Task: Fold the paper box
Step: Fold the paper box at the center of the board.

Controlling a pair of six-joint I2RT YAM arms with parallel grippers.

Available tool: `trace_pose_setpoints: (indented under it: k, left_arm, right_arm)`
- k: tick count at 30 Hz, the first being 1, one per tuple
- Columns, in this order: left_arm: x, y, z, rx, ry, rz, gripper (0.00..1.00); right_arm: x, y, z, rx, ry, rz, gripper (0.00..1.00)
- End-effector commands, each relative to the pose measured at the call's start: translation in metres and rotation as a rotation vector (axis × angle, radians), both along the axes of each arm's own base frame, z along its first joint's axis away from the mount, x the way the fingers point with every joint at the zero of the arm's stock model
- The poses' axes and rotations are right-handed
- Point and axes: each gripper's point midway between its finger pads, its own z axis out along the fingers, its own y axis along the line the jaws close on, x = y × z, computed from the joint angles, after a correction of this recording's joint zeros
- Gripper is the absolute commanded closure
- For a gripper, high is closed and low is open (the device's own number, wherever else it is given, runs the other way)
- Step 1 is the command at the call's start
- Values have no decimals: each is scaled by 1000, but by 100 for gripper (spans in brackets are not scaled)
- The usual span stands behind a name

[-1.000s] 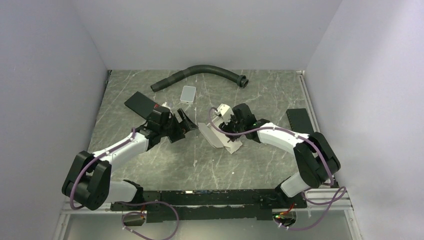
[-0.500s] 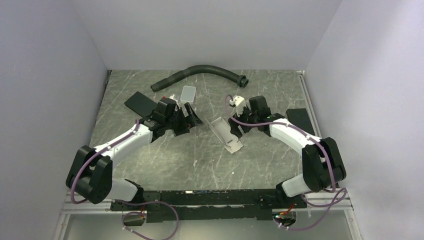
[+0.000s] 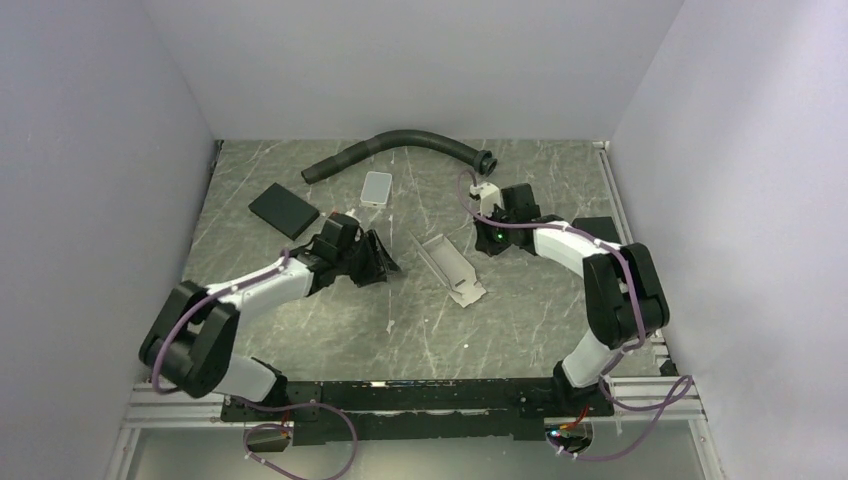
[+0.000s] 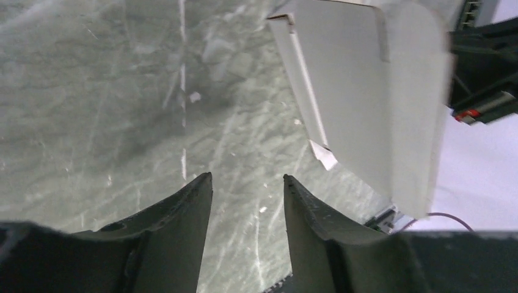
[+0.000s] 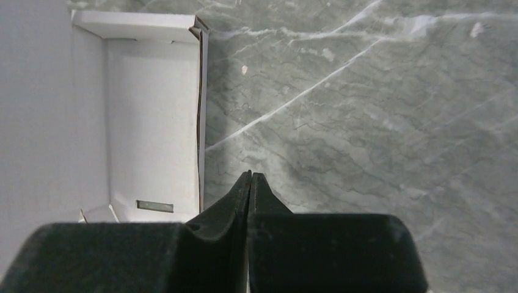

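right claw [image 3: 487, 243] withdrawn from the paper box [image 3: 448, 265] since a second ago, when it sat over the card; it now stands just to the box's far right, clear of it. left claw [image 3: 383, 262] shifted nearer along the worktop [image 3: 330, 320] and off the black pad [image 3: 283, 210], which now shows whole.

item 1, paper box: white thin card, partly folded, lying free at the middle of the worktop between the two claws, held by neither. long axis runs from far left to near right. shallow open trough with raised side walls and a flat flap at the near-right end. left wrist view: box [image 4: 366, 91] in the upper right, ahead of the fingers and not touching them. right wrist view: box [image 5: 153, 122] at the left, open interior upward, a small slot [image 5: 154, 206] near its closer end.

item 2, left claw [image 4: 246, 178]: fingers [image 4: 183, 232] apart, only bare worktop between them; positioned just left of the box.

item 3, right claw [image 5: 250, 177]: fingers [image 5: 229, 207] pressed together tip to tip, gripping nothing; aimed at bare worktop beside the box's long edge.

item 4, surroundings: dark curved hose [image 3: 410, 136] along the far edge. light grey rounded tile [image 3: 377, 187] just nearer than the hose, beyond the box and apart from it. black pad to the left of the tile. second black pad [image 3: 603, 228] at the right, partly hidden behind the right arm.
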Motion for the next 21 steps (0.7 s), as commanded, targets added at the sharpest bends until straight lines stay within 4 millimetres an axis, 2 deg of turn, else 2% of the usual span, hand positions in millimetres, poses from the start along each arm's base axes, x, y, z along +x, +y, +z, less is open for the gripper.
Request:
trace_pose_setpoints:
  k: [1, 4, 12, 17, 21]
  left_arm:
    - [15, -12, -22, -29, 11, 18, 51]
    - [25, -27, -32, -86, 12, 0, 56]
    - [59, -52, -62, -123, 74, -21, 58]
    - [79, -54, -74, -128, 106, -13, 59]
    - [96, -44, -76, -118, 107, 3, 60]
  right_arm:
    - [7, 7, 0, 11, 14, -6, 99]
    - [0, 13, -6, 23, 61, 16, 99]
    - [-25, 25, -18, 71, 177, 69, 100]
    - [-41, 35, -16, 133, 235, 89, 100]
    - [-58, 51, -11, 169, 262, 123, 100]
